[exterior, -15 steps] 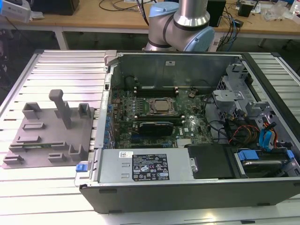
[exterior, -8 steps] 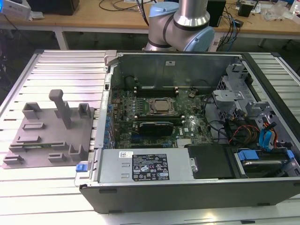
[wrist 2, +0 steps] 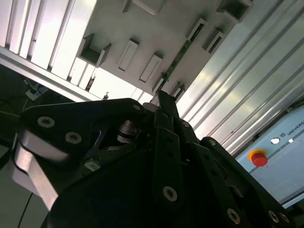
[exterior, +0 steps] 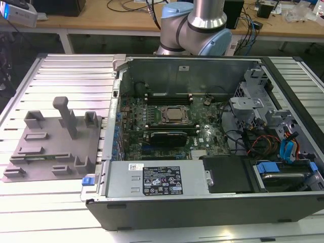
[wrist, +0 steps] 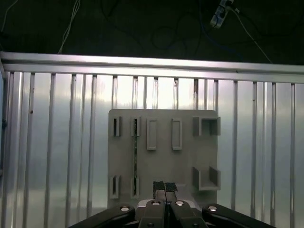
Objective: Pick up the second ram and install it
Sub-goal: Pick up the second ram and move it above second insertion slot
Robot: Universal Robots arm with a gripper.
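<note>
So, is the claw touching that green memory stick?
Apart. In the first wrist view, grey plate shows between the gripper and the RAM stick.

second ram (wrist 2: 178, 58): green, flecked with small dark parts, in the second wrist view
fixture plate (exterior: 48, 152): plain matt grey, its blocks and post the same
table (exterior: 66, 76): silver, ribbed in parallel slats, streaked with glare
robot arm (exterior: 195, 23): pale blue shells, polished silver tube
motherboard (exterior: 132, 132): green, dotted with black and metallic parts
power supply (exterior: 126, 179): bare silver with a black-and-white label
computer case (exterior: 202, 215): dark grey
gripper (wrist: 165, 186): black, silver screw heads
emergency button (wrist 2: 259, 158): red over yellow
</note>
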